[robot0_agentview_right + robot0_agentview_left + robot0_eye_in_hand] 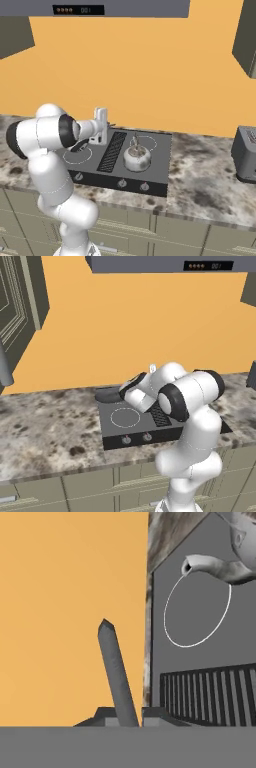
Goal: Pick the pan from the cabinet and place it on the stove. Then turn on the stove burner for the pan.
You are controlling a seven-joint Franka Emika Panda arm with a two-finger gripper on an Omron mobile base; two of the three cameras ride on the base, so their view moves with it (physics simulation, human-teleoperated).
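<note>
My gripper (pixel 128 716) is shut on the pan's long thin handle (pixel 117 672), which rises from between the fingertips in the hand view. In the left base view the dark round pan (pixel 107 394) lies low over the back left corner of the black stove (pixel 112 432), half hidden by the gripper (pixel 131 387). I cannot tell whether it rests on the glass. A white burner ring (pixel 125 417) lies bare in front of the pan. The cabinet (pixel 15 303) is up at the far left. From the right base view, the gripper (pixel 102 129) hangs over the stove's (pixel 155 172) back left.
A silver kettle (pixel 136 157) stands on the stove's right front burner; its spout (pixel 207 565) shows over a ring in the hand view. Knobs (pixel 121 184) line the stove's front. A toaster (pixel 245 155) sits on the counter at right. A range hood (pixel 170 263) hangs overhead.
</note>
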